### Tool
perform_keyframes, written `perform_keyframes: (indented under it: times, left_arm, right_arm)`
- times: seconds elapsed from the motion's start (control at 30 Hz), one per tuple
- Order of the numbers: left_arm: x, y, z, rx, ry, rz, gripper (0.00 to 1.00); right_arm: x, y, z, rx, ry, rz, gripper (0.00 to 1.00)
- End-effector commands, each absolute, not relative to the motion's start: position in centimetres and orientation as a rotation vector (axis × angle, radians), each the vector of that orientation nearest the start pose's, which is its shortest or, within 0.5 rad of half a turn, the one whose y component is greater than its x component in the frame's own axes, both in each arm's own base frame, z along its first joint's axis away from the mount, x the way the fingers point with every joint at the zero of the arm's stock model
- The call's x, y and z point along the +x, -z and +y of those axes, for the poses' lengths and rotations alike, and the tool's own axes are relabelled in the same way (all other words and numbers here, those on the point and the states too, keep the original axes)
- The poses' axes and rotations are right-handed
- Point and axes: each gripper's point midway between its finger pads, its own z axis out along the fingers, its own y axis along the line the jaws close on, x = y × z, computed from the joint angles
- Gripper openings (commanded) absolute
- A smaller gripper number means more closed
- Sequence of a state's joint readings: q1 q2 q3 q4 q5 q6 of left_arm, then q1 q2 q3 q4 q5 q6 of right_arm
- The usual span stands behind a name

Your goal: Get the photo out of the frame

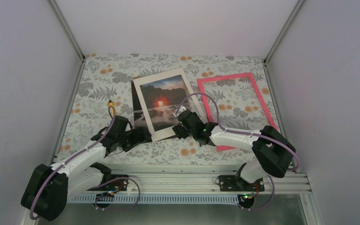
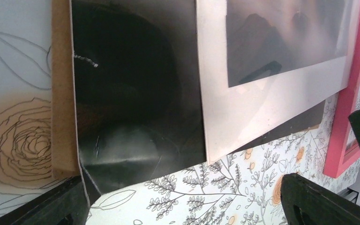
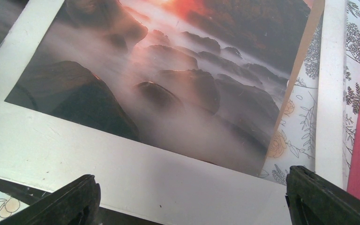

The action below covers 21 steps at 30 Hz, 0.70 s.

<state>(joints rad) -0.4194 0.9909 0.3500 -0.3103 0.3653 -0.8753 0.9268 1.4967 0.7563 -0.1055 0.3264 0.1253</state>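
The photo (image 1: 161,101) lies face up mid-table: a dark landscape with a red-orange sun inside a wide white border. It rests on a brown board (image 1: 136,107). The pink frame (image 1: 225,77) lies separately to its right, with the cloth showing through its opening. My right gripper (image 1: 177,124) hovers open over the photo's near white border (image 3: 136,168), its fingers (image 3: 61,202) standing wide either side. My left gripper (image 1: 143,137) is open just off the photo's near corner (image 2: 131,140), holding nothing. The left wrist view also shows the photo's corner (image 2: 243,112) and the pink frame (image 2: 351,117).
A brown board edge (image 2: 61,93) shows beside the photo. The floral tablecloth (image 1: 103,75) covers the table. White walls close in the left, right and back. The arms' mounting rail (image 1: 178,180) runs along the near edge.
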Motion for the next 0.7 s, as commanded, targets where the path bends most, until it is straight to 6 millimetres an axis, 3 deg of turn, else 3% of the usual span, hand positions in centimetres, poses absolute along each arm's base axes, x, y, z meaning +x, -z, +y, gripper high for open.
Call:
perform_keyframes:
  times: [0.0,0.4,0.67]
  left_arm:
    - [20.0,-4.0,-15.4,-0.538,0.952,2.631,1.00]
    - [21.6,-5.4,-15.9,-0.554,1.055,2.467,0.98]
    - [22.1,-6.7,-15.5,-0.550,1.032,2.431,0.93]
  right_arm:
    - [27.5,-8.5,26.9,-0.742,-0.133,2.219,0.89]
    - [27.4,-8.5,27.0,-0.749,-0.139,2.220,0.89]
    - [27.4,-8.4,27.0,-0.754,-0.139,2.223,0.89]
